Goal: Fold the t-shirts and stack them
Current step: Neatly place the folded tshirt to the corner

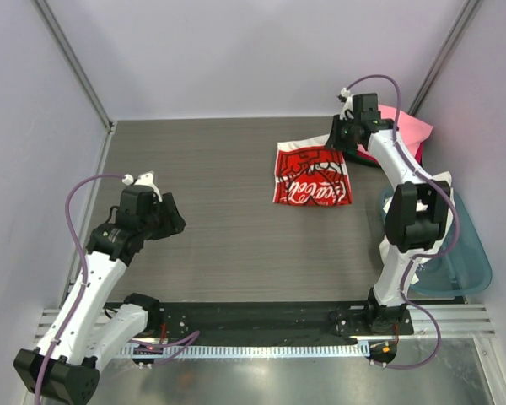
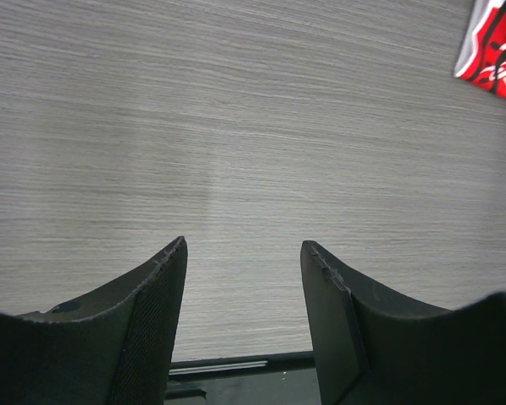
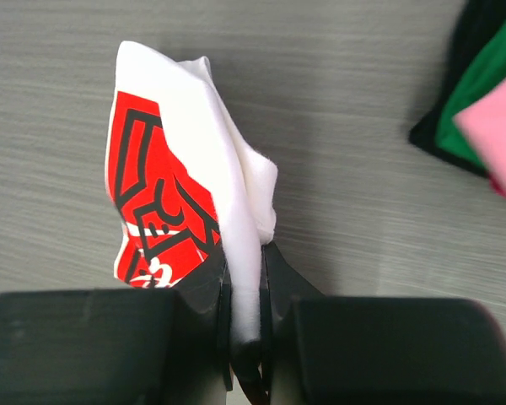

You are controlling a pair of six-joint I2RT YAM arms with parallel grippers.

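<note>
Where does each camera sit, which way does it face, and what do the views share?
Top external: high behind the robot, looking down on the table; left arm and right arm show.
Left wrist: on the left arm, looking down at the table; its open left hand frames the bottom.
Right wrist: on the right arm, looking down at its right hand shut on the Coca-Cola t-shirt.
Shared: all three see that t-shirt.

I get bright, even overhead light, faint shadows on the table [image 1: 219,219], glare off the near metal sheet [image 1: 261,381], the right gripper [image 3: 244,274] blurred
</note>
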